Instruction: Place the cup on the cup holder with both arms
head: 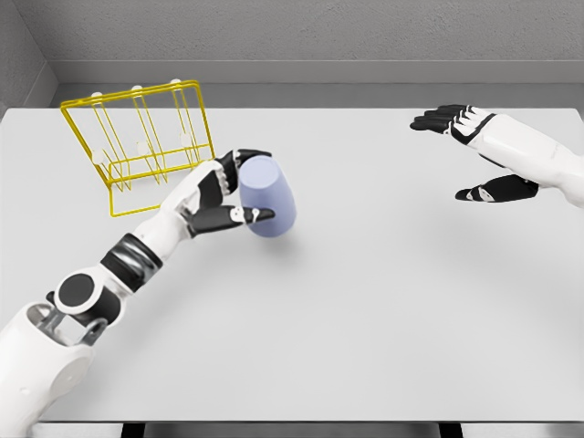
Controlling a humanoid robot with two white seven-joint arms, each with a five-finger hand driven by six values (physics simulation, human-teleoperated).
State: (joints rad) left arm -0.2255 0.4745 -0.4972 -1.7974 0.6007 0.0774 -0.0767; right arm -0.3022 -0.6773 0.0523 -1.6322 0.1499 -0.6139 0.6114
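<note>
Left hand [224, 192] is wrapped around the pale blue plastic cup [267, 197], yellow wire cup holder [141, 137] sitting at its 10 o'clock. Right hand [474, 151] hangs empty, fingers spread, at 3 o'clock.

In the left hand, the cup [268, 197] is just right of the cup holder [141, 137], before it.

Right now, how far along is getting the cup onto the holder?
Done: the left hand is closed around the cup, thumb in front and fingers behind. In hand: the cup is tilted beside the yellow holder, not on it. Left: hanging it on a peg. The right hand is open, far right.
</note>
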